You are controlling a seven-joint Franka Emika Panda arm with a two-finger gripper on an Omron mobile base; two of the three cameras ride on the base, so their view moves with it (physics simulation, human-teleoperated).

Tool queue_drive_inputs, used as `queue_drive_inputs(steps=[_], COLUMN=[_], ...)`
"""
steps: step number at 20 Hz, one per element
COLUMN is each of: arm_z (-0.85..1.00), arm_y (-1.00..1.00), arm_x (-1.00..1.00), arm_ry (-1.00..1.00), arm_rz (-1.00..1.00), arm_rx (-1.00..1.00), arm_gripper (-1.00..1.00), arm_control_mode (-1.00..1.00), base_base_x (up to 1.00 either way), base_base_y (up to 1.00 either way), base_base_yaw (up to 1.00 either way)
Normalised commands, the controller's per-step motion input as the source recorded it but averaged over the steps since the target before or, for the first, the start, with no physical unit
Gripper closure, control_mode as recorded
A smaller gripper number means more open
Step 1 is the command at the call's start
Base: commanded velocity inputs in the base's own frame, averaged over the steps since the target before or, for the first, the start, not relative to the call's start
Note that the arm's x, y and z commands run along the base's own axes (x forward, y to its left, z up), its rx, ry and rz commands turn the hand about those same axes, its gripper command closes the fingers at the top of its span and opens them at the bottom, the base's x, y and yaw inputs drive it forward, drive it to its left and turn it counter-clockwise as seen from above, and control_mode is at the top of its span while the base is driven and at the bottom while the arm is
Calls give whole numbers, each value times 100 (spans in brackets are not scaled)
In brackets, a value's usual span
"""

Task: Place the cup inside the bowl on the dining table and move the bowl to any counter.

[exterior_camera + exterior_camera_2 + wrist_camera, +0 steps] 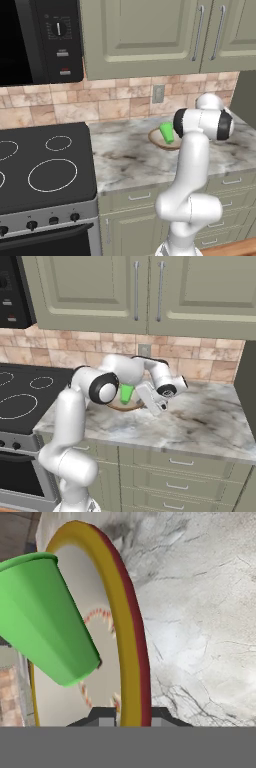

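Observation:
The wide beige bowl (156,140) with its darker rim rests on the marble counter (125,160), close to the brick backsplash. The small green cup (166,133) stands inside it, leaning a little. From the right base view the cup (126,393) rises out of the bowl (125,406), and my gripper (146,404) reaches down to the bowl's right rim. In the hand view my gripper (131,715) is shut on the bowl's rim (127,637), one fingertip on each side, with the cup (45,617) just beyond. The dining table is out of view.
A black stove (45,165) adjoins the counter on the left, with a microwave (40,40) above it. Upper cabinets (135,291) hang over the counter. A wall outlet (144,350) sits behind the bowl. A tall side panel (247,381) ends the counter on the right.

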Motion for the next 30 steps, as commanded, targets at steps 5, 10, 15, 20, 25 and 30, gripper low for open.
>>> queue_drive_inputs(steps=[5,10,15,20,25,30], arm_z=[-23,-21,-20,-30,-34,-8], arm_y=[-2,-2,-4,-1,0,0], arm_x=[14,16,15,5,2,0], arm_ry=[0,0,0,0,0,1], arm_rz=[1,0,0,0,0,0], arm_rx=[-3,-3,-3,-3,-4,-1], arm_gripper=[100,100,100,100,100,100], arm_control_mode=[-100,-100,-100,-100,-100,-100], base_base_x=[0,0,0,0,0,0], base_base_y=[0,0,0,0,0,0], base_base_yaw=[0,0,0,0,0,0])
